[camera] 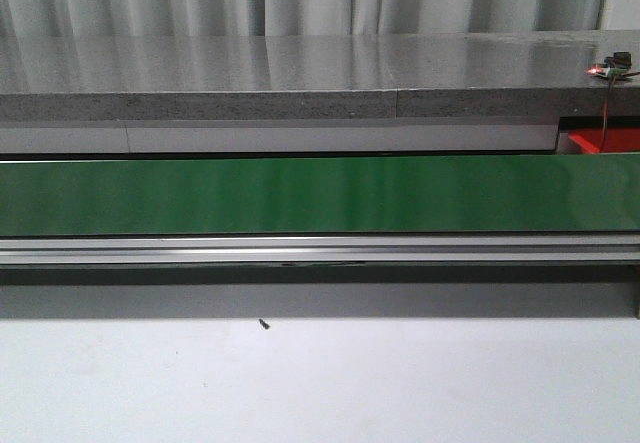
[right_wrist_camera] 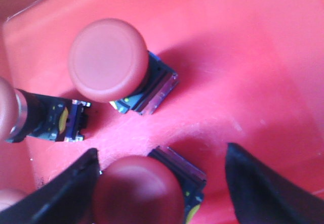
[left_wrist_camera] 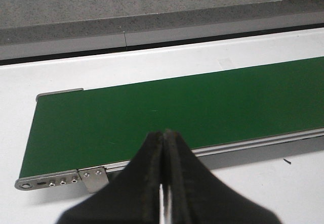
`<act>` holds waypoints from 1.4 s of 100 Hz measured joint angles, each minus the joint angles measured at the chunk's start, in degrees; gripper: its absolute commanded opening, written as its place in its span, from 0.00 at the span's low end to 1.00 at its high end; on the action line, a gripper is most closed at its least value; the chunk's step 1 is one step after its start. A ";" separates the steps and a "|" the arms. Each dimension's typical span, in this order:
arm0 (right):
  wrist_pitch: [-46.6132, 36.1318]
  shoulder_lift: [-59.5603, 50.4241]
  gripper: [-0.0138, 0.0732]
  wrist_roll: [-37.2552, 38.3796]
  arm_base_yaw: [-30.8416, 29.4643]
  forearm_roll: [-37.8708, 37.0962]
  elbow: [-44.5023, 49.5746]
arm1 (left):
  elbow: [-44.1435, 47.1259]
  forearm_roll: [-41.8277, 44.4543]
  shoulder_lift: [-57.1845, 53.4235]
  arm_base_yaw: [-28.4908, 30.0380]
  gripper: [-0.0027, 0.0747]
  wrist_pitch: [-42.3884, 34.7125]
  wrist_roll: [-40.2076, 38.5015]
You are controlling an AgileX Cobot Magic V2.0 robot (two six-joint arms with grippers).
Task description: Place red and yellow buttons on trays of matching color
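Four red buttons (right_wrist_camera: pixel 108 59) lay in the red tray (right_wrist_camera: pixel 263 57), one sitting between the right gripper's (right_wrist_camera: pixel 167 183) spread fingers. In the front view, the tray's corner showed at right, beyond the green belt (camera: pixel 300 195). Left gripper (left_wrist_camera: pixel 164 148) was closed, empty.

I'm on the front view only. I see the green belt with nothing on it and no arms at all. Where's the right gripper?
Observer: The right gripper is open over the red tray, with a red button between its fingers.
Operator: Any other buttons in there?
Observer: Yes, a second and a third red button stand cap up, and there's a fourth one too.
Operator: And the left gripper?
Observer: The left gripper is shut and empty, near one end of the green belt.
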 measured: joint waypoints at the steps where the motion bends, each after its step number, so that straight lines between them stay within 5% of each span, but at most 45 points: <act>1: 0.00 0.00 0.79 0.00 0.00 0.00 0.00 | 0.00 0.00 0.00 0.00 0.01 0.00 0.00; 45: 0.90 -7.73 0.70 -1.99 0.00 -0.93 1.08 | 0.00 0.00 0.00 0.00 0.01 0.00 0.00; 81: 0.32 -17.73 0.01 -2.10 7.07 -2.98 6.96 | 0.00 0.00 0.00 0.00 0.01 0.00 0.00; 140: -5.37 -36.09 0.02 -2.10 21.91 -3.97 20.49 | 0.00 0.00 -0.09 0.00 0.01 0.00 0.00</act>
